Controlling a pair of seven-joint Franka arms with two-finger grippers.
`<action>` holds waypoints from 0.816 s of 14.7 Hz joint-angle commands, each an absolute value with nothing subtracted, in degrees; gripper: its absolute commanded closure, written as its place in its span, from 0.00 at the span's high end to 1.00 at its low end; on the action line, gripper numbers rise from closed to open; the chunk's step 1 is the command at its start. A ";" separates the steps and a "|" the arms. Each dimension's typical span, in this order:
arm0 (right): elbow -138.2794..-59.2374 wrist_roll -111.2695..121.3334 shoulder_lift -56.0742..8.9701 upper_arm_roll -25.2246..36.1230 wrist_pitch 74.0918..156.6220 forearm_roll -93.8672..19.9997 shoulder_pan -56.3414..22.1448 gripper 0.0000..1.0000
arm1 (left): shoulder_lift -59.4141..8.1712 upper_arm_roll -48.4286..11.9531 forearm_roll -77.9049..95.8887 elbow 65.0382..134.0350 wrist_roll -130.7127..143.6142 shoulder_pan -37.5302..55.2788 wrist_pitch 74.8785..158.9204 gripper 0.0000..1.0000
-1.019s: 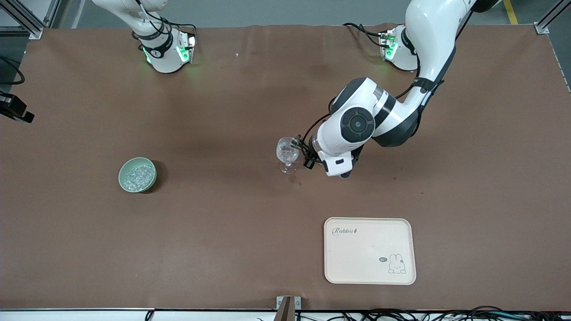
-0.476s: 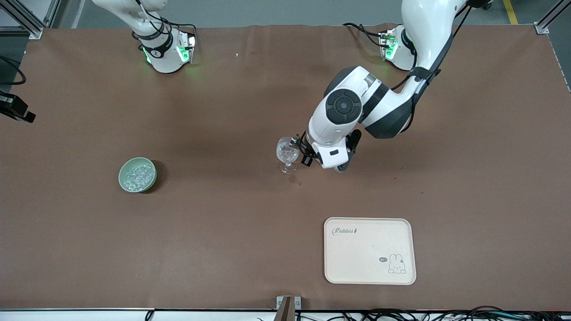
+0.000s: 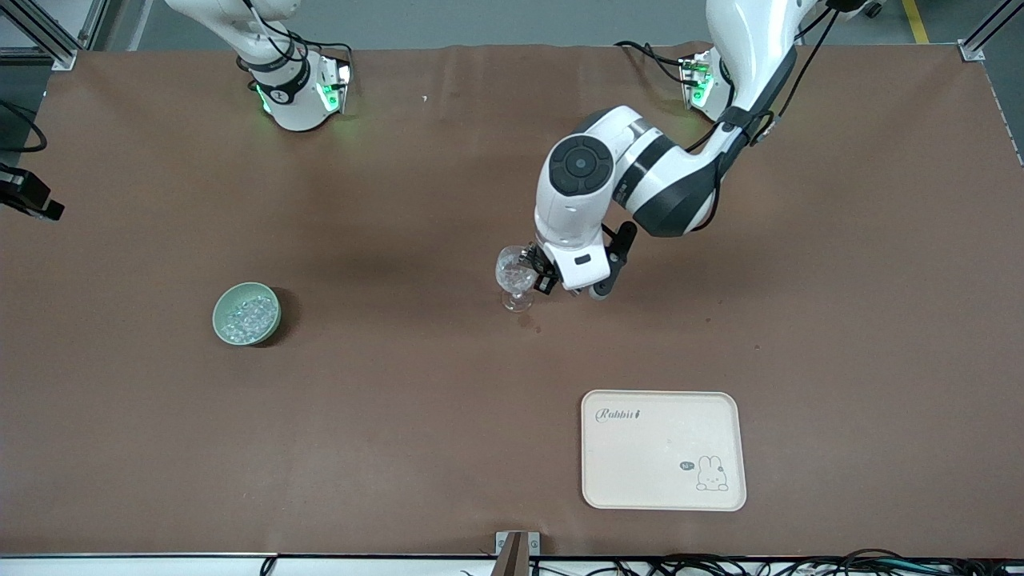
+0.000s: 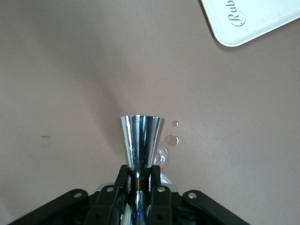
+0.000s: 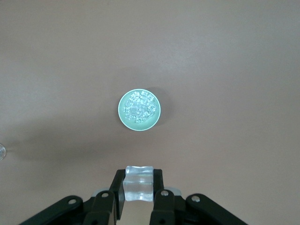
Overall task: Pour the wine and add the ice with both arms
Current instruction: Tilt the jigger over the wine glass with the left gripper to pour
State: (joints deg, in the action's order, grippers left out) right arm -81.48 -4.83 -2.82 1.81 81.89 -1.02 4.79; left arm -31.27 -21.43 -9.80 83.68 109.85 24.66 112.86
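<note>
The left gripper [image 4: 136,187] clamps the jigger [image 4: 140,140] over the wine glass [image 3: 516,276] at frame centre to pour; the right gripper [image 5: 138,194] pinches an ice chunk [image 5: 138,183], waiting high above the bowl [image 5: 139,109].

The left arm is reaching from its base at the table's top edge toward the middle, its left gripper [image 4: 138,185] clamping something silvery. The right gripper [image 5: 138,191] is hanging high over the table, fingers [image 5: 118,192] pinching a clear chunk.

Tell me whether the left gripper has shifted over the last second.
Barely: the left gripper stays beside the wine glass, shut on the jigger, while its wrist swung toward the bases.
</note>
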 commanded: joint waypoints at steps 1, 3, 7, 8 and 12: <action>-82.53 -4.39 -1.76 1.32 82.09 -1.67 5.45 0.01 | -30.41 -20.92 -12.21 83.67 110.92 26.10 112.94 0.00; -82.53 -4.31 -1.76 1.32 82.09 -1.76 5.45 0.01 | -30.41 -20.92 -13.53 83.67 111.18 26.46 112.94 0.00; -82.53 -4.39 -1.76 1.32 82.09 -1.85 5.45 0.01 | -30.41 -21.01 -15.82 83.67 112.59 26.46 112.94 0.00; -82.53 -4.39 -1.76 1.32 82.09 -1.85 5.45 0.01 | -30.41 -21.01 -15.91 83.67 112.59 26.54 112.94 0.00; -82.53 -4.39 -1.76 1.32 82.09 -2.02 5.45 0.01 | -30.76 -21.36 -9.46 82.71 112.06 24.88 112.94 0.00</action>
